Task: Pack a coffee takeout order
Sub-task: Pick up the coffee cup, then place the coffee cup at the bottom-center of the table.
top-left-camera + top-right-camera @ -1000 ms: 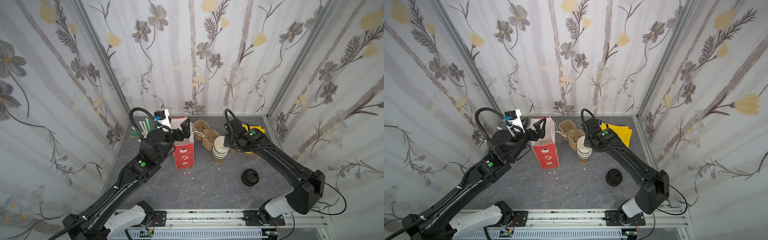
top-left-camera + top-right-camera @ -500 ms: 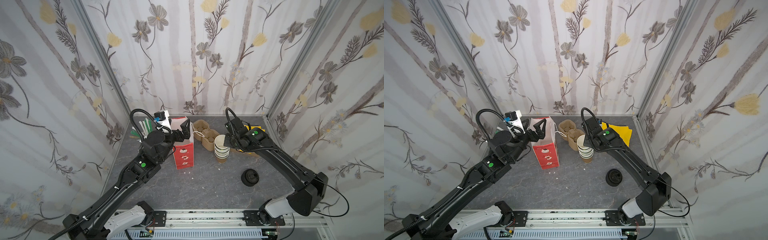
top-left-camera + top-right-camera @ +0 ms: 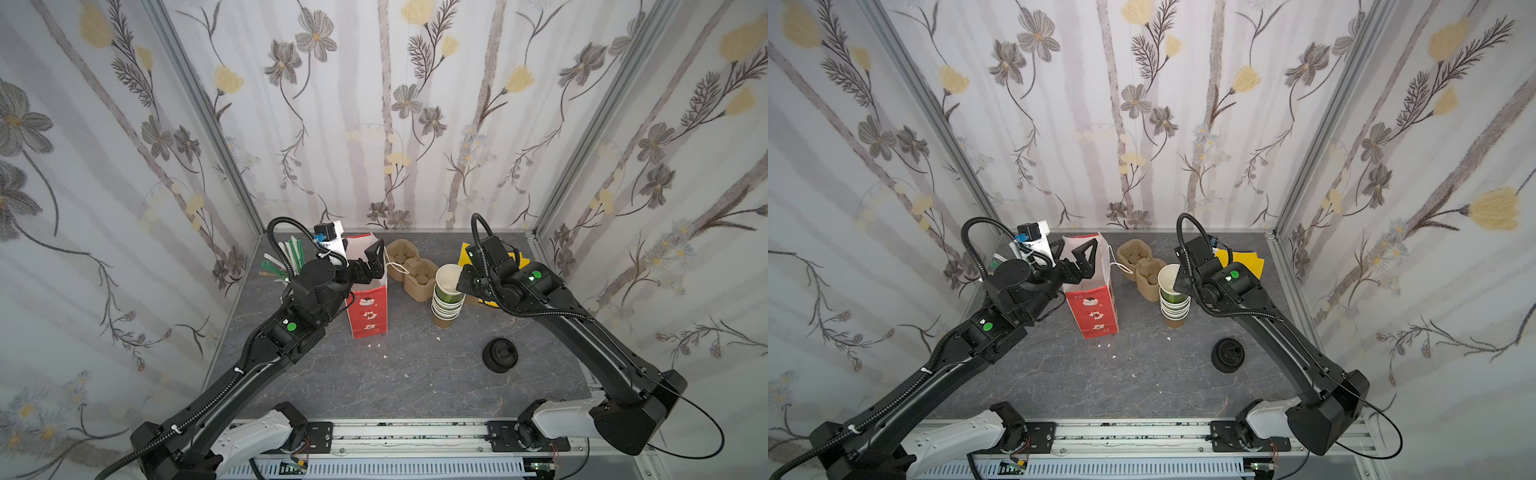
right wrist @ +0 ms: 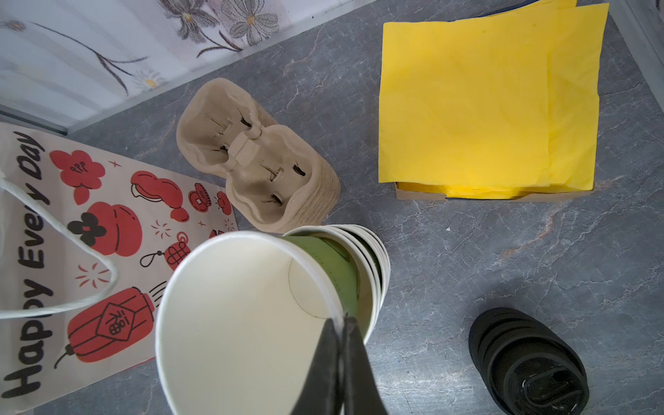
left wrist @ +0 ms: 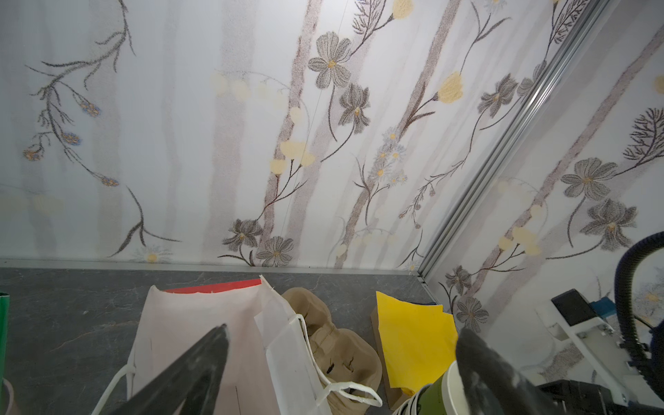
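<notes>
My right gripper (image 4: 339,319) is shut on the rim of the top cup (image 4: 244,305), a green, white-lined, lidless cup. It holds the cup tilted and partly raised out of the cup stack (image 3: 446,307); in both top views the gripper (image 3: 1177,278) sits at that rim. At the back right lie yellow napkins (image 4: 485,97) in a low box. Green straws (image 3: 291,253) stand at the back left. My left gripper (image 3: 1073,257) is open wide at the mouth of the upright red-and-white paper bag (image 3: 1094,307), holding nothing; in the left wrist view its fingers (image 5: 212,345) frame the bag opening.
A brown pulp cup carrier (image 3: 409,266) lies between the bag and the cup stack. A pile of black lids (image 3: 500,355) rests on the grey tabletop in front of the right arm. Flowered walls close in the left, back and right.
The right arm has shifted slightly right, and the top cup has come up and tilted out of the stack. The left arm has barely moved.
</notes>
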You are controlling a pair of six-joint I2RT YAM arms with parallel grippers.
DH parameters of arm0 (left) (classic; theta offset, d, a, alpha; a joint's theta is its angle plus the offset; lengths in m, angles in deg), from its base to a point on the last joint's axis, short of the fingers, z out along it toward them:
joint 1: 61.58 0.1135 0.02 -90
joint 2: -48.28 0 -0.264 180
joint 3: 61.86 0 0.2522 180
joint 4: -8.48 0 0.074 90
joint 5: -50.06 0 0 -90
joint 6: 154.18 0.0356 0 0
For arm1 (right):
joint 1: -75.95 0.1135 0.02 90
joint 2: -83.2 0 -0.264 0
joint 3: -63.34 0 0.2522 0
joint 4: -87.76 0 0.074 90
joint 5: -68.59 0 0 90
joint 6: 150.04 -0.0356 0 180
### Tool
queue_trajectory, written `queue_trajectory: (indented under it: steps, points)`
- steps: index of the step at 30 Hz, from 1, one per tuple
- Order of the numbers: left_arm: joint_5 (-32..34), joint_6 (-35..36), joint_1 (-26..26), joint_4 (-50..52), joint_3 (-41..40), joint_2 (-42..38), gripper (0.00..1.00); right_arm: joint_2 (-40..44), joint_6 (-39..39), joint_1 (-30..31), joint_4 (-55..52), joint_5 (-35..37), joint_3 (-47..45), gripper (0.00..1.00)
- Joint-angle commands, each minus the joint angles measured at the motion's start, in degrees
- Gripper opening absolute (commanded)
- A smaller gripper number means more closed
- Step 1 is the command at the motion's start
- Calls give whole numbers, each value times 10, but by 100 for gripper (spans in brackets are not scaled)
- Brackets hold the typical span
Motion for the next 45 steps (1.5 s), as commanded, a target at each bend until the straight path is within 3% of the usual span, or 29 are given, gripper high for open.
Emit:
queue_trajectory:
  steps: [1, 13, 16, 19, 24, 27, 33, 45]
  points:
    - [-6, -6, -1, -10, 6, 1, 100, 18, -20, -1, 27, 18, 6, 0]
    - [-24, -13, 0, -2, -3, -19, 100, 101, 15, 30, -21, -37, 44, 0]
    - [-22, -53, 0, 11, -40, -53, 100, 109, -1, 78, -40, -49, 29, 0]
    - [-7, -100, 0, 34, -82, -99, 100, 117, -33, 163, -27, -42, -17, 0]
    - [18, -179, 1, 79, -140, -167, 100, 118, -87, 265, 62, -28, -143, 0]
    - [40, -227, 1, 93, -177, -203, 100, 115, -102, 295, 128, -21, -215, 0]
    - [59, -271, 1, 111, -210, -244, 100, 98, -99, 305, 221, -35, -306, 0]
    - [84, -267, 0, 127, -210, -251, 100, 56, -113, 305, 200, -20, -331, 0]
